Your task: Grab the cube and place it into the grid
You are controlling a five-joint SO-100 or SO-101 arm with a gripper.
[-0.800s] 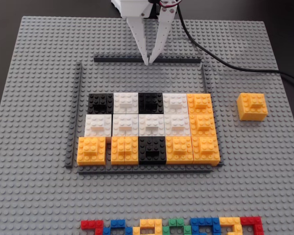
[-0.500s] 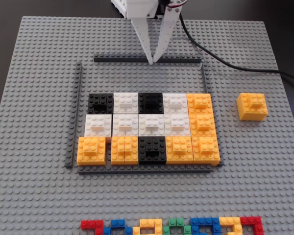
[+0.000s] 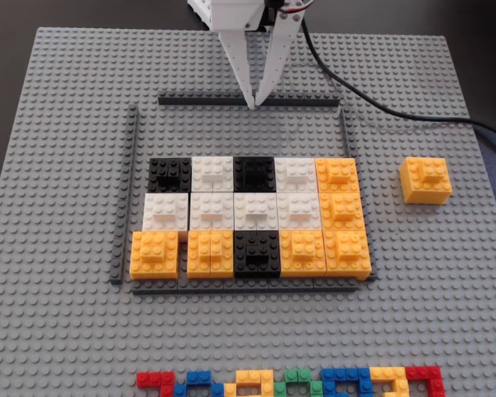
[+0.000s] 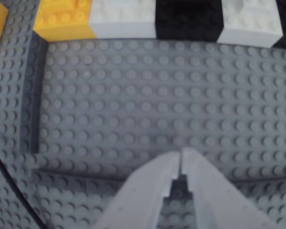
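Shifted slightly rightward since earlier: fingers (image 3: pixel 254 105) clenched, empty, at 12 o'clock above grid (image 3: pixel 252 217). Cube (image 3: pixel 425 179) untouched at 3 o'clock, outside frame. Grab and placement both pending.

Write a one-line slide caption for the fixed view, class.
Closed gripper poised over the top frame strip, loose orange cube waiting right of the grid.

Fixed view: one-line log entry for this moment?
hand: shut, empty, over top frame strip | cube: loose, right of grid | grasp: not started
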